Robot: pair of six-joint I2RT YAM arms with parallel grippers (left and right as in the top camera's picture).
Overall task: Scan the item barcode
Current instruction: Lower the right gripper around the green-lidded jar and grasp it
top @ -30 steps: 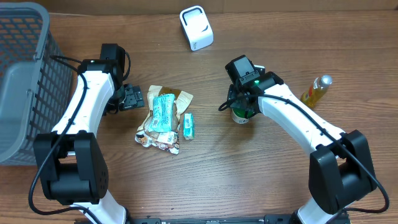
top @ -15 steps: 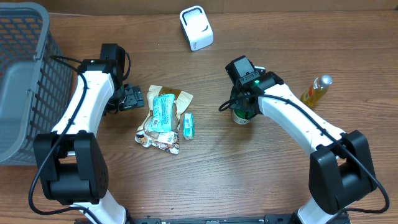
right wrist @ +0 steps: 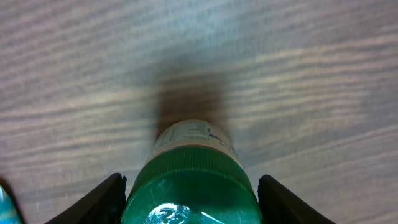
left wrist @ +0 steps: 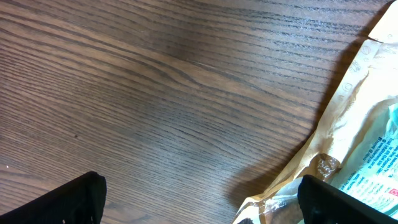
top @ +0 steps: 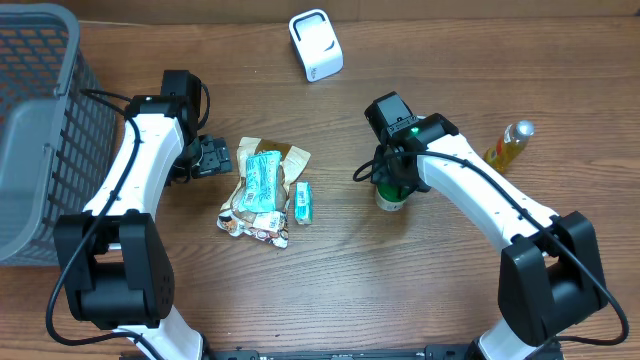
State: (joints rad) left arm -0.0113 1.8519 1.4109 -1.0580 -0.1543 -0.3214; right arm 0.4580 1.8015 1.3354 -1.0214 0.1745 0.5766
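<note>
Bottle (right wrist: 188, 177) upright inside right tool (right wrist: 193, 190), jaws pinching both its sides.

This looks like a robotics test bench dressed up as a shop till, not a real store. A white-and-black left arm (top: 135, 175) and a matching right arm (top: 480, 190), with cables looped along them, reach in from the near edge of a wood-grain table (top: 330, 290). The props are checkout ones. A white barcode scanner (top: 316, 45) stands at the far side and a grey mesh shopping basket (top: 60, 100) sits at the left edge. Loose groceries lie between: a heap of snack packets (top: 262, 190), a small carton (top: 303, 201), a green-capped bottle (right wrist: 189, 180) and a yellow bottle (top: 508, 143).
</note>
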